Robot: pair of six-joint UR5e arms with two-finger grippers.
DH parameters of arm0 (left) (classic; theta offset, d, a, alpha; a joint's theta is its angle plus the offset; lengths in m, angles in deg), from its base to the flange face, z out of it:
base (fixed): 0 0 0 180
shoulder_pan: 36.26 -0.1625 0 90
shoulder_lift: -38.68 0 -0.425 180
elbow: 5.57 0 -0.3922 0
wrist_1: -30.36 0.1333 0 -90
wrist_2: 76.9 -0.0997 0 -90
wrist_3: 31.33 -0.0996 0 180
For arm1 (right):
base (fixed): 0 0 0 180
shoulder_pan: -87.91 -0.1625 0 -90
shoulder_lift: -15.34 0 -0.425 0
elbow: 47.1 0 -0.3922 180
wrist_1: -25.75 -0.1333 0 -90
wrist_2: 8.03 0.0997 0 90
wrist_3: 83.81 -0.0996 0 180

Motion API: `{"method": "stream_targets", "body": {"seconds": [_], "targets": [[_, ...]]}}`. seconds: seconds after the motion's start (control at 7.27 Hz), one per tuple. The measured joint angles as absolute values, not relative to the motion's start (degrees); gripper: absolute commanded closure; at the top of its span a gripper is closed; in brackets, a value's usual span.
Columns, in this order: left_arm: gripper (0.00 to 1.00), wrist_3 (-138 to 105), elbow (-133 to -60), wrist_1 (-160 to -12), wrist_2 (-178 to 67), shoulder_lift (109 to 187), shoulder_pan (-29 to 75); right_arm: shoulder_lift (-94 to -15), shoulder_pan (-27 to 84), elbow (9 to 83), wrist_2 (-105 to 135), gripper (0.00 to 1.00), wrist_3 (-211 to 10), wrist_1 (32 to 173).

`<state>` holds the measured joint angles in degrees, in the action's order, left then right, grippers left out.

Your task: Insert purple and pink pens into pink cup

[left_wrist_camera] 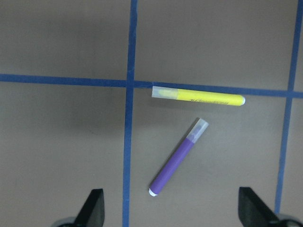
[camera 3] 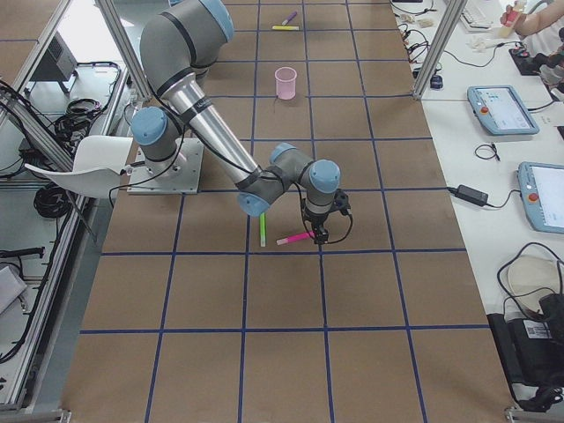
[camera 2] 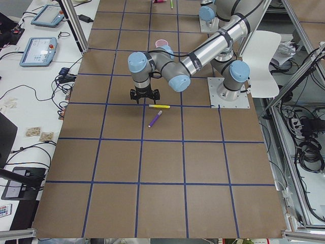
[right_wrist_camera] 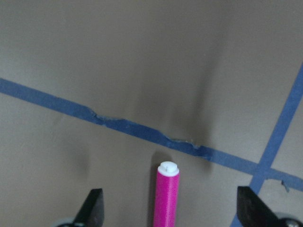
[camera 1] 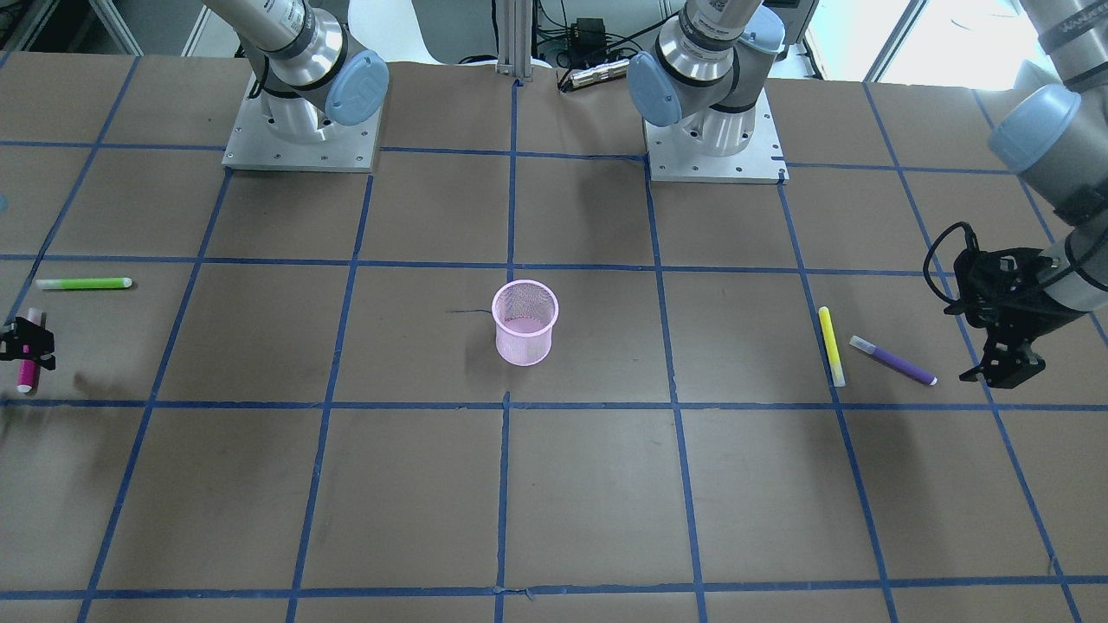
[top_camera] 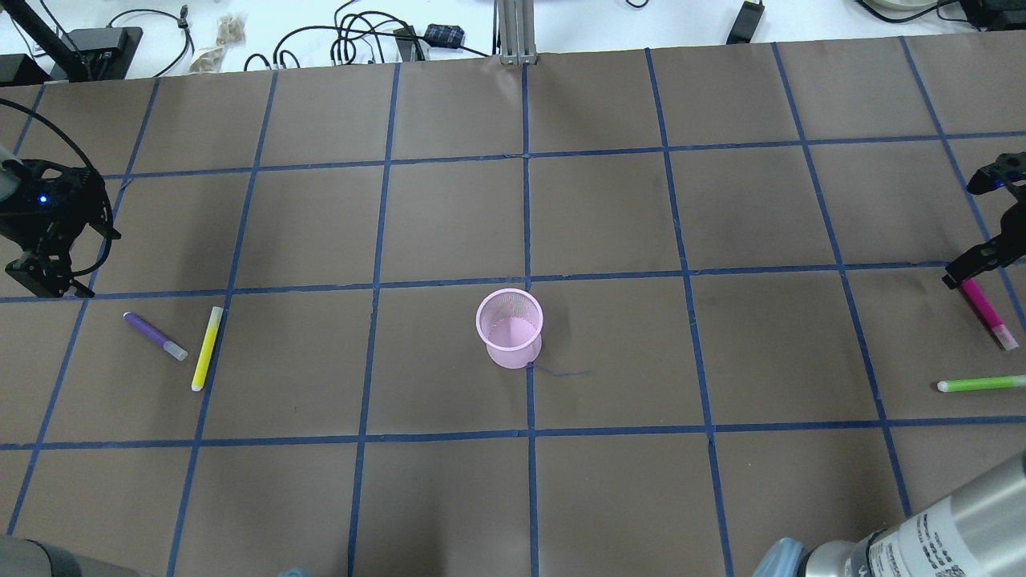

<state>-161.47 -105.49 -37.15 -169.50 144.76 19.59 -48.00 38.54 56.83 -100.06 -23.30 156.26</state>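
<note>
Left gripper point(left_wrist_camera: 173, 210) and right gripper point(right_wrist_camera: 169, 210) stand open; gripping just 1 end of the slim pink plastic pen point(top_camera: 987, 314), you risk it pivoting.

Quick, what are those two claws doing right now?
Left gripper: open, empty, near the purple pen.
Right gripper: open, straddling the pink pen, not clamped.

The left arm point(camera 1: 1047, 130) reaches out to about nine o'clock in the overhead view. Its left gripper point(top_camera: 44, 280) points down at the table, with fingers point(left_wrist_camera: 93, 208) wide apart. The right arm point(camera 3: 211, 123) stretches to about three o'clock, and the right gripper point(top_camera: 974, 266) hangs low, also pointing down, with fingers point(right_wrist_camera: 93, 208) spread wide.
</note>
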Motion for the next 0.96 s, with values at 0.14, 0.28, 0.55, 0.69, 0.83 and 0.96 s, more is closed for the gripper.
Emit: {"method": "stream_targets", "body": {"seconds": [0.14, 0.28, 0.55, 0.69, 0.83, 0.96], "targets": [[0.00, -166.30, -107.22, -32.99, -169.64, 146.63, 17.84, -47.84, 38.57, 56.88, -100.05, 0.18, -23.05, 156.14], [0.00, -170.35, -108.92, -28.64, -169.63, 148.32, 16.70, -47.44, 38.59, 56.78, -100.09, 0.18, -22.84, 156.13], [0.00, -174.29, -110.45, -24.55, -169.18, 150.63, 16.03, -46.68, 38.60, 56.79, -100.15, 0.38, -22.78, 156.21], [0.00, -175.74, -110.87, -24.08, -168.95, 151.40, 15.86, -46.74, 38.59, 56.81, -100.14, 0.51, -22.74, 156.15], [0.00, -176.64, -111.48, -23.92, -168.69, 151.89, 15.59, -46.89, 38.50, 56.76, -100.14, 0.75, -22.71, 155.98], [0.00, -176.98, -112.11, -23.74, -168.49, 152.18, 15.38, -46.96, 38.39, 56.63, -100.20, 0.92, -22.65, 155.96]]}}
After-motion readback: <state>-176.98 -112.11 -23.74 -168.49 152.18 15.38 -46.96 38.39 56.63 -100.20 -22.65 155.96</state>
